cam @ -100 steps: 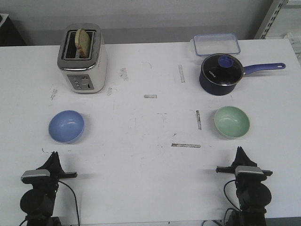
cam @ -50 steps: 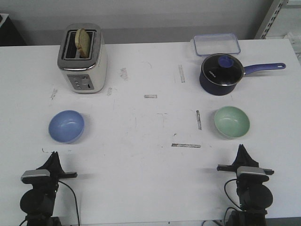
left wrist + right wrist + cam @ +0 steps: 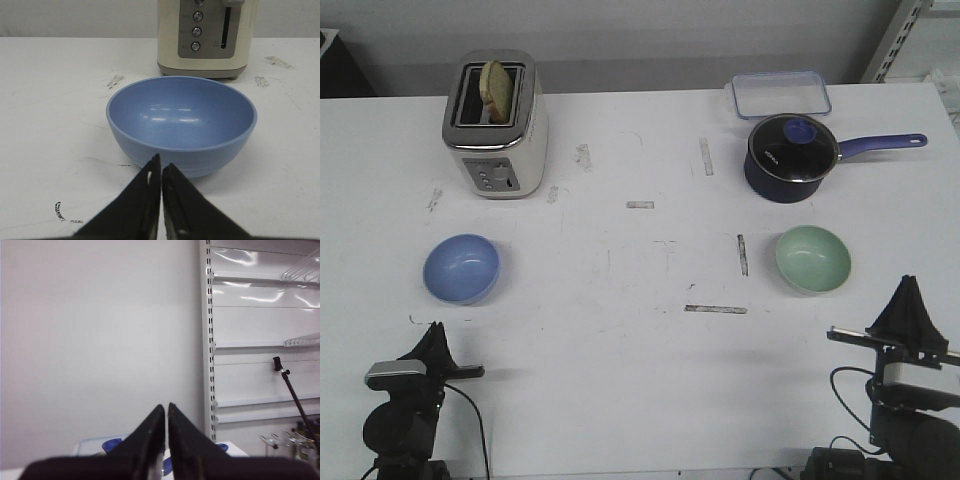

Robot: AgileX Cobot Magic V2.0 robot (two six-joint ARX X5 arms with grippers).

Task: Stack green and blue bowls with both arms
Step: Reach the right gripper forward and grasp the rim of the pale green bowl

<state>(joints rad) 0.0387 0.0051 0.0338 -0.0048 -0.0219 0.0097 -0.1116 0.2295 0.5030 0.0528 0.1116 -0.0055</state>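
Note:
The light blue bowl [image 3: 461,267] sits upright on the table's left side; it fills the left wrist view [image 3: 181,122]. My left gripper [image 3: 434,330] is shut and empty, close in front of this bowl [image 3: 161,162]. The pale green bowl [image 3: 813,259] sits upright on the right side. My right gripper [image 3: 908,285] is shut and empty, raised and to the right of the green bowl. In the right wrist view the gripper [image 3: 166,407] points up at the back wall, and the green bowl is out of view there.
A cream toaster [image 3: 496,125] with a slice of bread stands at the back left. A dark navy saucepan [image 3: 792,156] with a blue handle and a clear plastic box [image 3: 778,92] stand at the back right. White shelving [image 3: 260,330] lines the wall.
My right arm has lifted and swung to the right, its gripper tilting upward. The left arm and both bowls have not moved.

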